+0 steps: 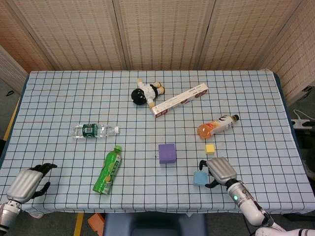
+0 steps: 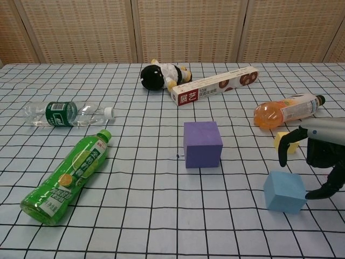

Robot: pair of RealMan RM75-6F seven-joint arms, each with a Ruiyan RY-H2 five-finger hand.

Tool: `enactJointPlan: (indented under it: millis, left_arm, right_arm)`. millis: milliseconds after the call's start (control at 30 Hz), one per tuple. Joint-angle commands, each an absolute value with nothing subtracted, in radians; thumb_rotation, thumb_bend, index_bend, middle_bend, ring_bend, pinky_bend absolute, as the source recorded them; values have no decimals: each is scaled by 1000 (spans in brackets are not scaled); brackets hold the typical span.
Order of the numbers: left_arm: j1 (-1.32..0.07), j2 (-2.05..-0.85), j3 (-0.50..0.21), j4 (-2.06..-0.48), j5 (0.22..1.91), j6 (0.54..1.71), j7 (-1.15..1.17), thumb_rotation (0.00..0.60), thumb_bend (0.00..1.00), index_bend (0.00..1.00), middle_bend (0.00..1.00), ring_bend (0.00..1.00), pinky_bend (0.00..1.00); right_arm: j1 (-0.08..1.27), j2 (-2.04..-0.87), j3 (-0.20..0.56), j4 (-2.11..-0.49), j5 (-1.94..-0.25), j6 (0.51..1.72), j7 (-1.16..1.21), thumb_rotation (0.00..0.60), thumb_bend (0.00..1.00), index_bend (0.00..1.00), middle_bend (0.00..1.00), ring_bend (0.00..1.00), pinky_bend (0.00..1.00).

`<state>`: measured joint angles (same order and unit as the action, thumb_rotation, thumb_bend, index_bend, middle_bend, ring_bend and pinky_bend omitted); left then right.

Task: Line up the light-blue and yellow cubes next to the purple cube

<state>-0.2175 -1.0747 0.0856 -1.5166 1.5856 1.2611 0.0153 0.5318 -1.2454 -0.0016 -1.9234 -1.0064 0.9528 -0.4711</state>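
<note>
Chest view: right hand (image 2: 318, 162) against light-blue cube (image 2: 284, 191).

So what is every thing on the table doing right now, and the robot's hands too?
Purple foam cube: resting flat, alone.
Light-blue foam cube: on the cloth, right hand at its side.
Small yellow cube: on the cloth, untouched.
Green plastic bottle: lying down, capped.
Clear water bottle: lying down, capped.
Orange drink bottle: lying down.
Long cardboard box: lying flat.
Plush toy: lying down.
Right hand: fingers curled beside the light-blue cube.
Left hand: holding nothing.
</note>
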Motion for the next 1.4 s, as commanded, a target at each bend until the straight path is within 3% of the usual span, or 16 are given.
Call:
enactJointPlan:
  millis: [33,767,1067,1400]
  left_arm:
    - [-218,-1075,86,-1516,1586,1261,15,600,445,249,262,315,547]
    - [-218,-1071,90,-1518,1597,1268,7,600,446,253,271,316,547]
    - [-218,-1071,92,-1520,1600,1266,12,600,445,253,271,316,547]
    - [-219,-1072,93,-1522,1599,1264,16,600,446,253,271,317,547]
  right_arm:
    - [542,-1258,-7,-1914,-986,946,-483,600,0,426,1000,924,1000]
    - [564,-1342,-39,-1865,-946,1023,-571,600,0,443,1000,924,1000]
    - [540,-1381,-20,-1829,-993,1079,-533,600,7,524,1000,927,1000]
    - [532,-1443,42,-1743,-1016,1137,-508,600,15,532,1000,927,1000]
